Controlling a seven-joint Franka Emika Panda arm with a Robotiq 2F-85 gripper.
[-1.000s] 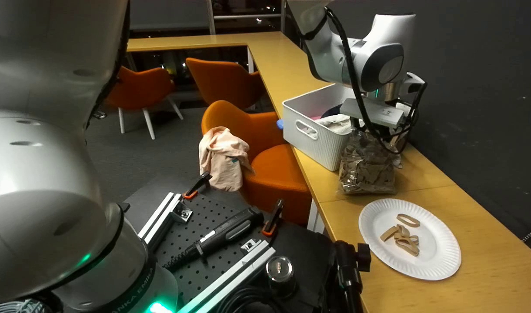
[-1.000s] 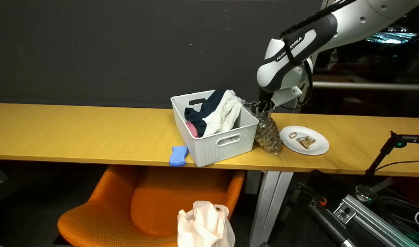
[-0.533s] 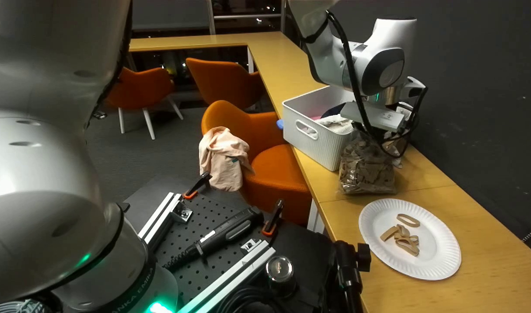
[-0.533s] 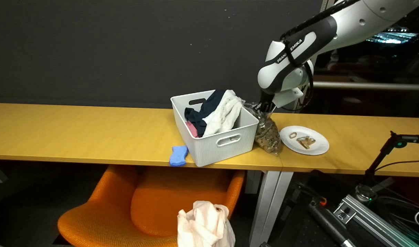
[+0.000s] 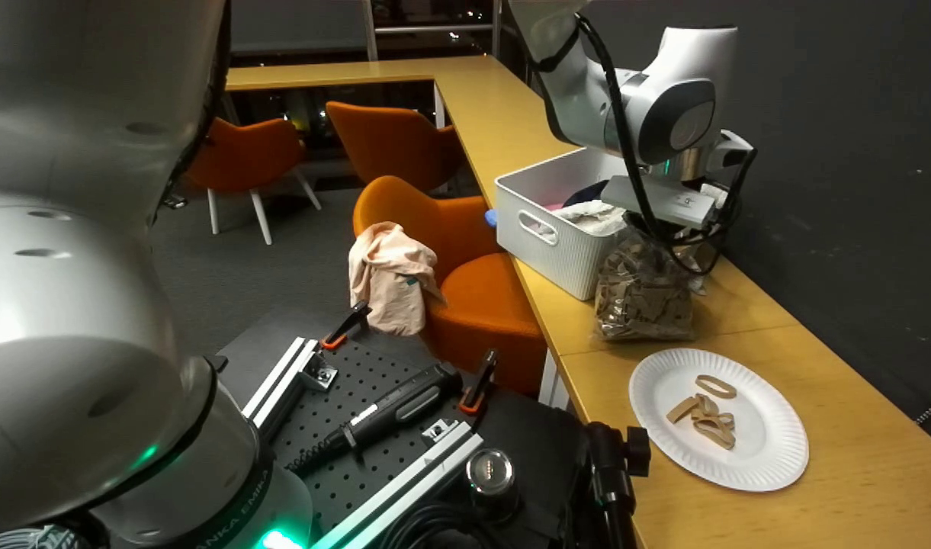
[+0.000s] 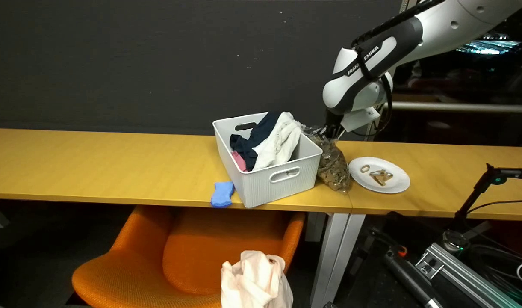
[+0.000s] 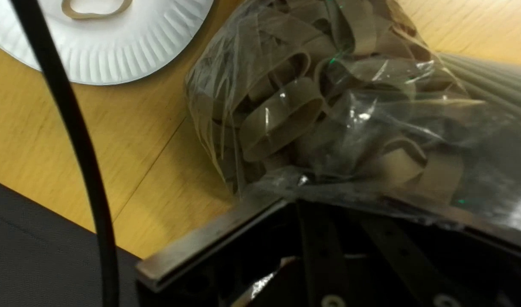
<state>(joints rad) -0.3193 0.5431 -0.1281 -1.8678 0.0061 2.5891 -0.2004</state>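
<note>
A clear plastic bag (image 5: 644,305) packed with tan rubber bands stands on the wooden table, against the end of the white basket (image 6: 282,188). My gripper (image 7: 298,199) points down at the bag's top, its fingers brought together. In the wrist view the film of the bag (image 7: 286,89) gathers at the fingertips and runs along one finger, so the jaws appear shut on it. The bag and wrist mount largely hide the fingertips in an exterior view. Beside the bag lies a white paper plate (image 5: 766,431) with several tan bands (image 5: 682,409) on it.
Dark and white clothes (image 6: 282,143) fill the basket. A blue sponge (image 6: 222,194) lies at its front corner by the table edge. An orange chair (image 5: 488,297) with a pale pink cloth (image 5: 393,278) stands beside the table. A black camera stand (image 5: 610,473) rises near the plate. Behind is a dark wall.
The gripper's fingers have closed at the bag's top. The arm dipped slightly, then rose a little and shifted slightly towards the plate's side. Bag, plate and basket stay where they were.
</note>
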